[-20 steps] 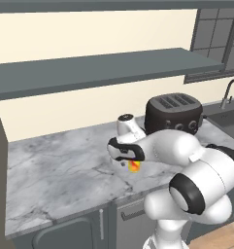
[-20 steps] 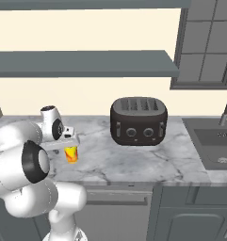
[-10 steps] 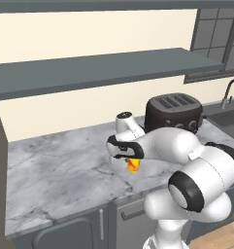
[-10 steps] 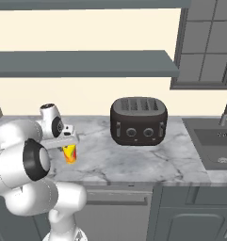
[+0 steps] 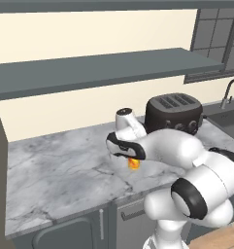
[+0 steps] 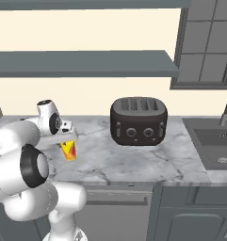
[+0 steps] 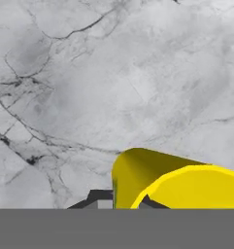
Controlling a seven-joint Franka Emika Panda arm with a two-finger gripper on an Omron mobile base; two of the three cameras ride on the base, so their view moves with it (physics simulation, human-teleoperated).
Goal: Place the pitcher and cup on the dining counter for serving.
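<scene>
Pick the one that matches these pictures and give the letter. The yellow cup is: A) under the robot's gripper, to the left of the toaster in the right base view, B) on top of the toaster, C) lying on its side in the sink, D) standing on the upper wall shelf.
A: the cup sits under the gripper, left of the toaster, above the marble counter.
</scene>
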